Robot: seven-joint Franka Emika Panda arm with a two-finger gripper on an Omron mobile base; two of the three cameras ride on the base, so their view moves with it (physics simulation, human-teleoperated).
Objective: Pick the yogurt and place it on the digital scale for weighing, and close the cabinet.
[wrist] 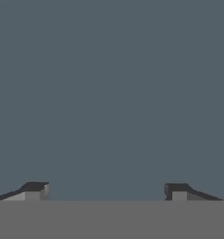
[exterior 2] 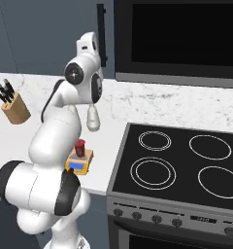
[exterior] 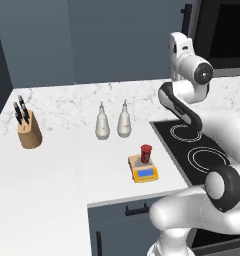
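Toward the left edge of the white marble-patterned worktop (exterior: 57, 165), well apart from the rest: a tan wooden knife block (exterior: 29, 131) with black-handled knives. Near the middle of the worktop, side by side and just apart: two white pear-shaped bottles (exterior: 103, 125) with thin necks. In front of them, near the front edge and just beside the black glass cooktop (exterior: 192, 147): a small flat yellow-orange digital scale (exterior: 144, 169) with grey weighing plate and blue display. Upright on that plate: the small red cylindrical yogurt cup (exterior: 146, 154) with darker top. Below the front edge: a grey base drawer (exterior: 124, 212) with short black handle. Along the back, above the worktop: the tall dark slate-grey wall cabinet (exterior: 122, 40), flat door flush, long black vertical bar handle (exterior 2: 102, 34) at its right edge. Raised close before the door: the white arm's hand. In the hand view, two dark fingers (wrist: 37, 189) spread wide apart, nothing between them, plain slate-grey cabinet surface ahead.
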